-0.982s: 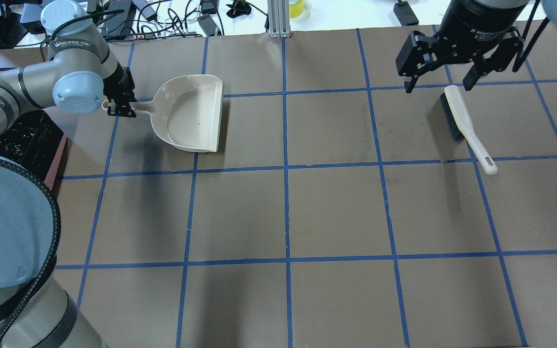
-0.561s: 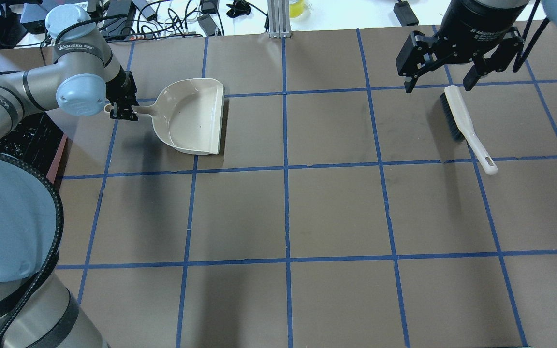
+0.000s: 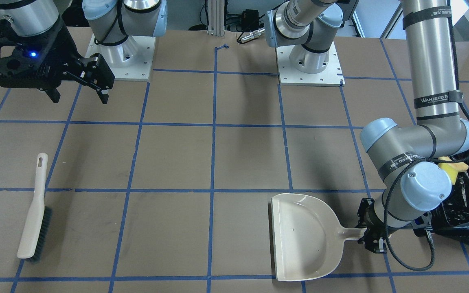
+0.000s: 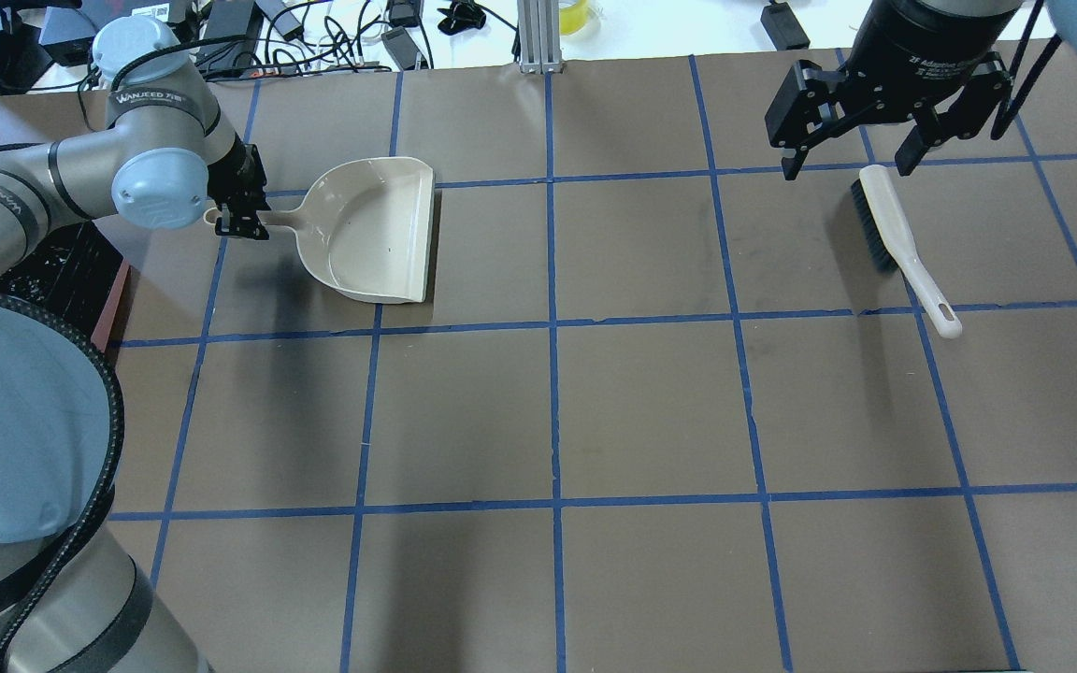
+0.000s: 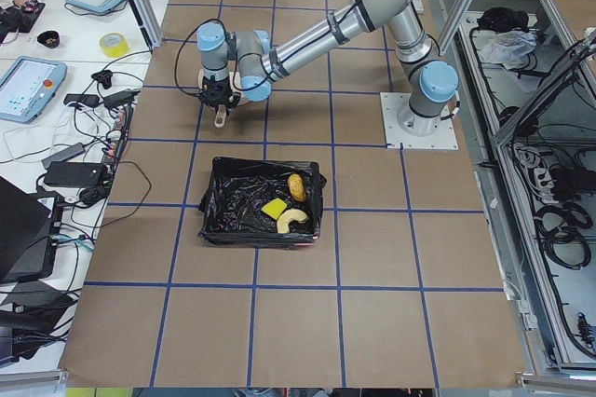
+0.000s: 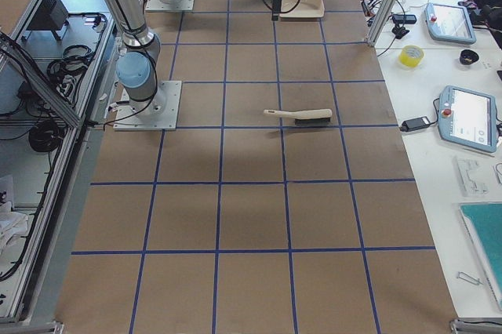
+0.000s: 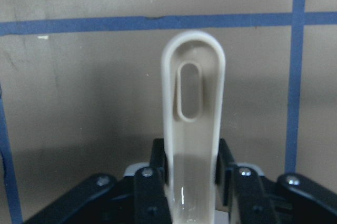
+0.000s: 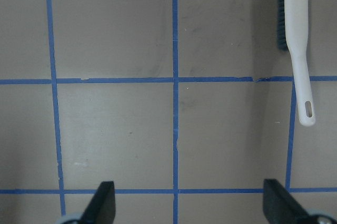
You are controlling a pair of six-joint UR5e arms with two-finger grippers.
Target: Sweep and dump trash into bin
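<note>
The three scraps already lay inside the pink-sided bin lined with crinkled black plastic point(image 5: 223, 215): the lumpy golden-brown potato-like lump point(image 5: 296, 186), the flat yellow sponge-like scrap point(image 5: 275, 208) and the curved orange-cream crust-like piece point(image 5: 291, 220). Over the last second the left gripper point(image 4: 241, 224) had lowered the beige plastic dustpan point(image 4: 375, 234) a little toward the table, its jaws pinching the looped handle from both sides (the wrist view showed this plainly). The pan was empty and sat level just beside the bin, on the side toward the table's middle. I could not tell whether it had touched down.

The right gripper point(image 4: 849, 161) had not moved. It hung well apart from the bin, at the far end of the table, jaws spread and holding nothing, high up and off to the side of the white-handled, black-bristled brush point(image 4: 884, 224) lying flat there.

Judging from this, sweeping and dumping were done. The small lowering looked like the pan being put away, so only its release seemed left.
</note>
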